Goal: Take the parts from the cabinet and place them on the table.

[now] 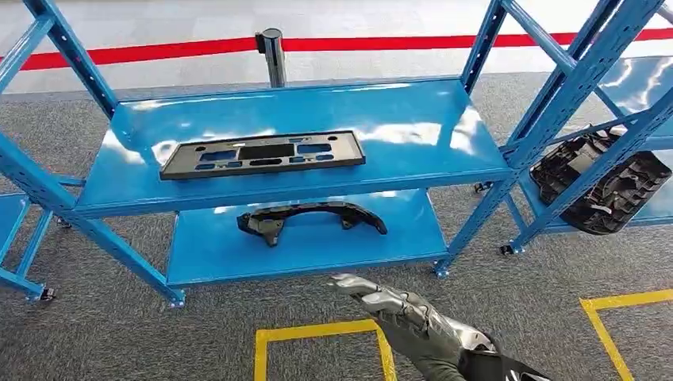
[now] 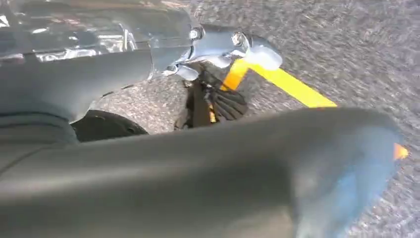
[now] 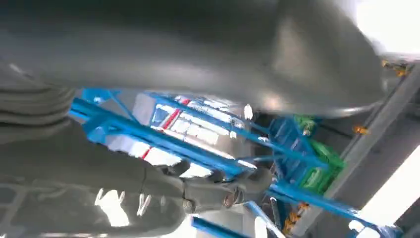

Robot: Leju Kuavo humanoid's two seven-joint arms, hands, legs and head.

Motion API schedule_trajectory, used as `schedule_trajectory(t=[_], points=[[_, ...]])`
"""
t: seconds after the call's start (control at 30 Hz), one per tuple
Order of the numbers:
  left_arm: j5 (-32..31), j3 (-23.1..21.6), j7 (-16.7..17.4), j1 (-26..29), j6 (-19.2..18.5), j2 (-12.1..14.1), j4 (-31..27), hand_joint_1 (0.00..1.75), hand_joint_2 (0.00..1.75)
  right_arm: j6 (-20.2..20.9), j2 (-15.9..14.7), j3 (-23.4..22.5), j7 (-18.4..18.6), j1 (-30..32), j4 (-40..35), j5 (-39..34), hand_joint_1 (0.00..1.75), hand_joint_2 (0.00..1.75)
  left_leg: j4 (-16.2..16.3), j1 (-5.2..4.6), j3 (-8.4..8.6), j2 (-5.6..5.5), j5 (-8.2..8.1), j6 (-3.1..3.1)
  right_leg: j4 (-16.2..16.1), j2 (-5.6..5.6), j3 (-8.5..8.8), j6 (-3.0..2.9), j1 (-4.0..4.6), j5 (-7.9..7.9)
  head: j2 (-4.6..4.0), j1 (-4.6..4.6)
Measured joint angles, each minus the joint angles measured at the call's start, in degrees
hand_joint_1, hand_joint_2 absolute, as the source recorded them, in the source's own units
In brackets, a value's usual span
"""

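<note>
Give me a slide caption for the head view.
Right hand open, reaching toward the blue rack: flat plate on top, curved part below.

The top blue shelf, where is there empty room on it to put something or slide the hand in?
On the top shelf, bare blue lies right of the flat black panel and behind it toward the back edge. The front left is crowded by the panel. On the lower shelf, the curved black part sits near the back; the front strip is free, nearest the right hand.

Silver robot hand point(image 1: 405, 309), black cuff
</note>
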Motion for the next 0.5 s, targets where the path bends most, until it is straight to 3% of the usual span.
schedule_trajectory(t=[0.07, 0.1, 0.13, 0.2, 0.23, 0.27, 0.3, 0.33, 0.37, 0.4, 0.43, 0.47, 0.5], points=[[-0.2, -0.2, 0.0, 0.3, 0.0, 0.0, 0.0, 0.0, 0.0, 0.0, 0.0, 0.0, 0.0, 0.2, 0.0, 0.0, 0.0, 0.0, 0.4, -0.11, 1.2, 0.19, 0.72, -0.76, -1.3, 0.12, 0.85, -0.49, -0.26, 1.68, 0.0, -0.02], [-0.3, -0.5, 0.0, 0.3, 0.0, 0.0, 0.0, 0.0, 0.0, 0.0, 0.2, 0.0, 0.0, 0.2, 0.0, 0.1, 0.0, 0.0, 1.1, -0.25, 1.38, 0.24, 0.16, -1.07, -1.5, 0.15, 2.51, -0.62, -1.31, 1.72, 0.0, -0.04], [-0.4, -0.6, 0.0, 0.2, 0.1, 0.0, 0.0, 0.0, 0.0, 0.0, 0.3, 0.1, -0.1, 0.2, -0.1, 0.1, 0.0, 0.0, 3.1, -0.28, 1.19, 0.53, 0.11, -1.27, -1.7, 0.11, 3.53, -0.82, -1.28, 1.19, 0.0, -0.02], [-0.5, -0.9, 0.0, 0.1, 0.1, 0.0, 0.0, 0.0, 0.0, 0.0, 0.5, 0.2, -0.1, 0.2, -0.1, 0.1, 0.0, 0.0, 10.5, 0.0, -2.94, 0.54, -1.77, -1.63, -1.7, -0.04, 4.81, -1.06, -1.47, 0.2, 0.0, -0.11], [-0.5, -1.0, 0.0, 0.1, 0.1, 0.0, 0.0, 0.0, 0.0, 0.0, 0.5, 0.2, -0.1, 0.3, -0.1, 0.1, 0.0, 0.0, 14.6, 0.2, -5.88, 0.55, -3.88, -1.93, -1.7, -0.04, 5.49, -1.04, -1.56, -0.4, 0.0, -0.11], [-0.5, -1.1, 0.1, 0.3, 0.2, 0.0, 0.0, 0.0, 0.0, 0.0, 0.5, 0.2, -0.1, 0.4, -0.1, 0.2, 0.0, 0.0, 17.2, 0.39, -8.11, 0.55, -5.7, -2.1, -1.7, -0.02, 6.21, -1.02, -1.7, -1.01, 0.0, -0.11], [-0.8, -1.2, 0.1, 0.5, 0.2, 0.0, 0.0, 0.0, 0.0, 0.0, 0.6, 0.2, -0.1, 0.6, -0.1, 0.2, 0.0, 0.0, 17.3, 0.6, -9.35, 0.56, -6.44, -2.34, -1.7, 0.08, 6.94, -0.95, -1.89, -1.6, 0.0, -0.11], [-0.8, -1.3, 0.2, 0.6, 0.2, 0.1, 0.0, 0.0, 0.0, 0.0, 0.7, 0.2, -0.1, 0.6, -0.1, 0.2, 0.0, 0.0, 15.4, 0.81, -9.58, 0.58, -5.95, -2.45, -1.7, 0.21, 7.82, -0.74, -2.14, -2.24, 0.0, -0.11], [-0.9, -1.4, 0.2, 0.6, 0.3, 0.2, 0.0, 0.0, 0.0, 0.0, 0.7, 0.2, -0.1, 0.7, -0.1, 0.2, 0.0, 0.0, 12.0, 1.02, -9.13, 0.61, -4.19, -2.67, -1.7, 0.27, 8.64, -0.45, -2.4, -2.94, 0.0, -0.11], [-0.9, -1.4, 0.2, 0.6, 0.4, 0.2, 0.0, 0.0, 0.0, 0.0, 0.7, 0.2, -0.1, 0.7, -0.1, 0.2, 0.0, 0.0, 7.4, 1.31, -8.3, 0.76, -0.74, -3.16, -1.7, 0.27, 9.61, -0.04, -2.72, -3.69, -0.02, -0.11], [-1.0, -1.4, 0.2, 0.8, 0.4, 0.2, 0.0, 0.0, 0.0, 0.0, 0.7, 0.2, -0.1, 0.7, -0.1, 0.2, 0.0, 0.0, 3.1, 1.67, -7.72, 1.23, 4.32, -3.57, -1.7, 0.26, 9.85, 0.52, -2.67, -4.44, 0.0, -0.11], [-1.1, -1.4, 0.3, 0.8, 0.4, 0.2, 0.1, 0.0, 0.0, 0.0, 0.7, 0.3, -0.1, 0.8, 0.0, 0.2, 0.0, 0.0, 2.9, 1.57, -7.84, 2.39, 6.03, -3.34, -1.4, 0.3, 10.85, 0.96, -2.68, -5.35, 0.0, -0.13], [-1.1, -1.5, 0.4, 0.8, 0.6, 0.3, 0.1, 0.0, 0.0, 0.0, 0.7, 0.3, -0.2, 0.9, -0.1, 0.2, 0.0, 0.0, 3.1, 1.15, -7.35, 2.37, 5.06, -2.29, -2.1, 0.31, 11.27, 1.53, -2.52, -5.74, 0.0, -0.07]])
